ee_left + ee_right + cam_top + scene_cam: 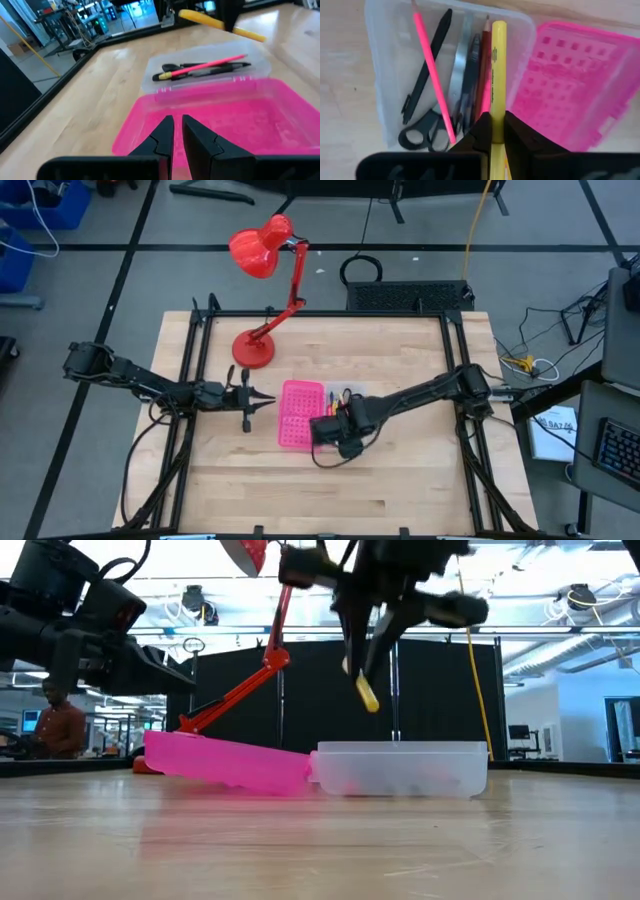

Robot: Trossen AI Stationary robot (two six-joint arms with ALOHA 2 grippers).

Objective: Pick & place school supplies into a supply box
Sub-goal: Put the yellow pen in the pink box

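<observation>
The supply box lies open on the table, its pink perforated half [302, 415] joined to the clear tray [352, 394]. In the tray lie a pink pen [431, 70], a black pen [427, 65], dark-handled scissors [422, 135] and a red-brown pencil [482, 70]. My right gripper [494, 127] hangs over the tray, shut on a yellow pencil [498, 75]. My left gripper [177, 132] is slightly open and hovers at the pink half's left edge [150, 120], pointing toward the box. In the low view the pink half [225, 760] slopes down to the hinge. My right gripper pinches the yellow pencil between its two fingers, at a point on the shaft [498, 112] back from the free end. The fingers come from above, pointing down. The pencil is lifted clear and slants down below the fingers [366, 692], above the clear tray [400, 770].
A red desk lamp [265, 250] stands with its base [252, 350] on the table just beyond the pink half. Bare wood lies along the near side of the box. A person [60, 725] sits in the room far behind the table.
</observation>
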